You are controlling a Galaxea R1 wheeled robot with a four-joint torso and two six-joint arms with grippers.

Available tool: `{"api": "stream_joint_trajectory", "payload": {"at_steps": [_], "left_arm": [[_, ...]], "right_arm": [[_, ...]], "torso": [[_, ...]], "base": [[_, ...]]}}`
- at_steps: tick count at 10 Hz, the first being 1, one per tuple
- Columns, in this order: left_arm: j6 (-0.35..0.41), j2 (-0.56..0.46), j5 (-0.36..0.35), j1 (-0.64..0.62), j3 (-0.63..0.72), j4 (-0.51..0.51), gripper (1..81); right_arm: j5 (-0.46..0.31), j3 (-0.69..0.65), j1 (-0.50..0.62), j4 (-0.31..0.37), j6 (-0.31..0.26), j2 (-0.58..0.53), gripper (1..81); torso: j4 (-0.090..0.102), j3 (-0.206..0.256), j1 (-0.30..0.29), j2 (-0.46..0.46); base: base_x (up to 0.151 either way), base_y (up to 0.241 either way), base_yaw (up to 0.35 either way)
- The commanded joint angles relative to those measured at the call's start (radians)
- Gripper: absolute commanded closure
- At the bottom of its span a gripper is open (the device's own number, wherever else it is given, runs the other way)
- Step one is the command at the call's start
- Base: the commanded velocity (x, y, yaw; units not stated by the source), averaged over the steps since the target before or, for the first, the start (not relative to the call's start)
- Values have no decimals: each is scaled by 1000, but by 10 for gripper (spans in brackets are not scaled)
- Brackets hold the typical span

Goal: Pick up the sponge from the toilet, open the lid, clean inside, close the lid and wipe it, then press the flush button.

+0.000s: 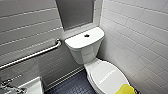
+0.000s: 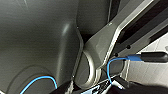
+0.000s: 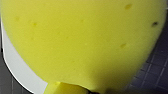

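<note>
One sponge (image 1: pixel 124 89), yellow, resting on near end of the closed lid (image 1: pixel 106 75) of the toilet (image 1: pixel 85 47); right jaws nearly closed; grasp advised mid-body, square, without dragging the lid.

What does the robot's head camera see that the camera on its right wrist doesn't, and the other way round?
Head camera: the toilet tank with the flush button, a metal grab bar, white wall tiles and a basin corner. Right wrist camera: the sponge close up, with its small pores visible. Both: the yellow sponge at the front of the closed white lid, with the dark floor below.
</note>
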Motion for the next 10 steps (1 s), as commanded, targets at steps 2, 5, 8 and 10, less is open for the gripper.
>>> {"api": "stream_joint_trajectory", "payload": {"at_steps": [2, 5, 8, 10], "left_arm": [[9, -19, 105, 2, 29, 2, 10], [11, -14, 105, -1, 29, 2, 10], [15, -14, 105, -1, 28, 2, 10], [15, -13, 105, -1, 28, 2, 10]], "right_arm": [[13, 170, -63, 28, -5, -163, 811], [369, 499, 15, -24, -11, -220, 811], [434, 632, 115, -9, -51, -226, 811], [432, 664, 223, 14, -52, -208, 811]], "torso": [[0, 0, 0, 0], [0, 0, 0, 0], [0, 0, 0, 0], [0, 0, 0, 0]], "base": [[0, 0, 0], [0, 0, 0], [0, 0, 0], [0, 0, 0]]}}
